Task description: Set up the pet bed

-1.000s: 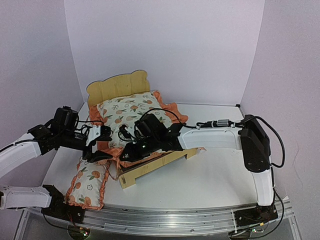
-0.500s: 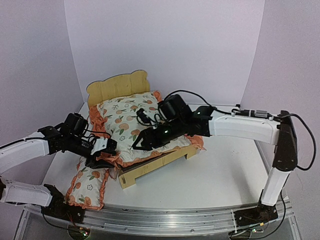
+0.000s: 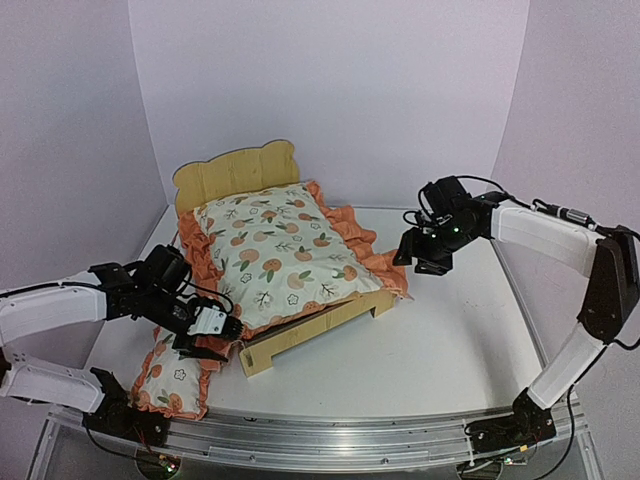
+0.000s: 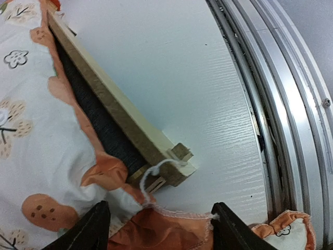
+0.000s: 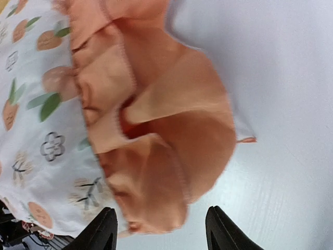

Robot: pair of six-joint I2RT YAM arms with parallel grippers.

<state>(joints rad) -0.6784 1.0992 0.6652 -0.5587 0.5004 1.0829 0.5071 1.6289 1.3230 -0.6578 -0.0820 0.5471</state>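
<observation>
**Pet bed: mattress in, pillow still out**

Pet bed [image 3: 236,173] sits mid-table, angled, headboard toward the back wall and footboard [image 4: 119,122] toward me. Fruit-print mattress cushion [image 3: 280,255] lies in the frame and covers most of the base. In the left wrist cam only a strip of dark grey fabric base [image 4: 96,127] shows, along the footboard. The orange ruffle spills over the near-left corner and the right side, so I'd say the cushion is seated but not fully squared.

Matching small pillow [image 3: 175,368] is not in the bed. It lies on the table [image 3: 450,340] just beside the frame's near-left corner. By my read that's what's left: pillow up to the headboard end, maybe a ruffle tidy first. Call it past halfway.

Left gripper [image 3: 212,338] is low at that near-left corner, jaws spread. Ruffle edge lies between the fingers [image 4: 88,232] but isn't pinched. Right gripper [image 3: 420,262] hangs over bare table off the bed's right side, jaws spread too and holding nothing. Its wrist cam looks down on the cushion's ruffled corner [image 5: 171,135].

Frame holds the cushion only, nothing else in it.
</observation>
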